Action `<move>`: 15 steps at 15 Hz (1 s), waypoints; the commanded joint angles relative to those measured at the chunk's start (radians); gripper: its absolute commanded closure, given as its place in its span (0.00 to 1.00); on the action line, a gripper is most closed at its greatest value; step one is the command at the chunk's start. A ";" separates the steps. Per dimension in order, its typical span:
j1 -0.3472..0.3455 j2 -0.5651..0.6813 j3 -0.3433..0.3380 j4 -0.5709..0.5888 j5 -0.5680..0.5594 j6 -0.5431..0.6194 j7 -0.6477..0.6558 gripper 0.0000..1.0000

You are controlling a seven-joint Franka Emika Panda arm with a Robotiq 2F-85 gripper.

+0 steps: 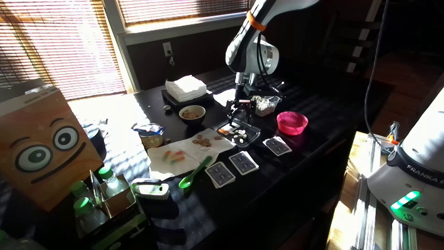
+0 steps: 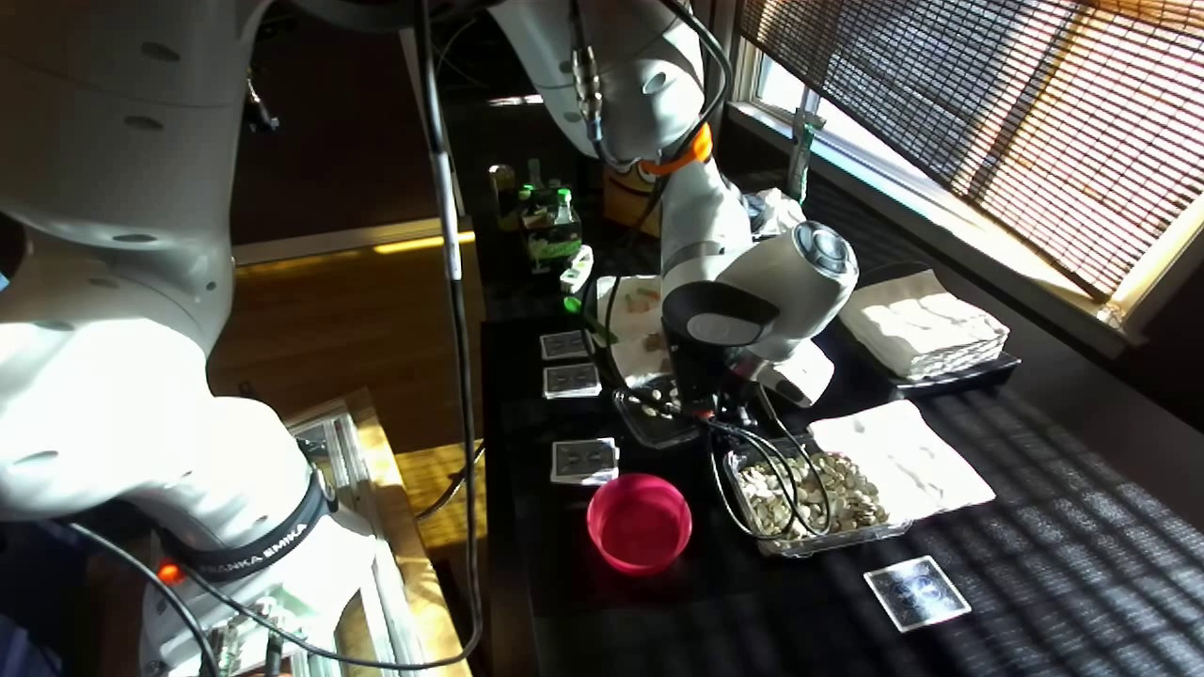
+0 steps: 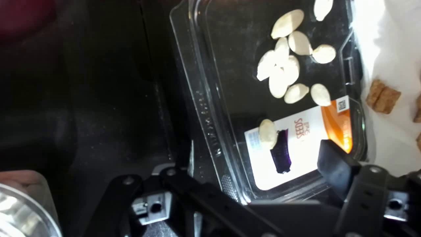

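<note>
Spread wide, the gripper [image 3: 260, 161] hangs over the tray [image 3: 210, 98]; whether a fingertip touches it cannot be told. Seeds [image 3: 278, 82] lie inside the tray, one squarely on the label [image 3: 302, 144]. The tray rests on a black table [image 2: 1063, 564], just beside white paper [image 3: 391, 138] and near a pink bowl [image 1: 291, 130]. Sunlight through the blinds [image 2: 1016, 94] falls in stripes along the table. A dark wall [image 1: 145, 59] with an outlet [image 1: 167, 48] stands behind, and wood floor [image 2: 329, 338] shows beyond the table's edge.

In an exterior view, the arm [image 2: 781, 291] covers most of the gripper and part of the tray. An orange box [image 1: 48, 139] is cut off at a picture edge; glare bleaches the table beside it, while shadow swallows much of the room [image 1: 409, 45]. Low in the wrist view, a clear rounded thing [image 3: 19, 210] is cut off and hard to make out; a dim red patch [image 3: 26, 16] in an upper corner is too blurred to name.
</note>
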 commanded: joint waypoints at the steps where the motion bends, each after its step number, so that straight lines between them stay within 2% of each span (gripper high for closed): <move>1: 0.008 0.030 0.003 0.040 0.022 -0.010 0.000 0.06; 4: 0.015 0.043 0.001 0.048 0.016 -0.008 0.005 0.09; 8: 0.019 0.051 -0.006 0.052 0.008 -0.006 0.013 0.21; 9: 0.020 0.053 -0.007 0.054 0.006 -0.006 0.015 0.27; 10: 0.020 0.055 -0.008 0.055 0.005 -0.006 0.016 0.27; 11: 0.021 0.056 -0.009 0.055 0.004 -0.006 0.017 0.33; 14: 0.021 0.058 -0.010 0.056 0.004 -0.006 0.018 0.44; 15: 0.021 0.059 -0.011 0.056 0.004 -0.006 0.019 0.43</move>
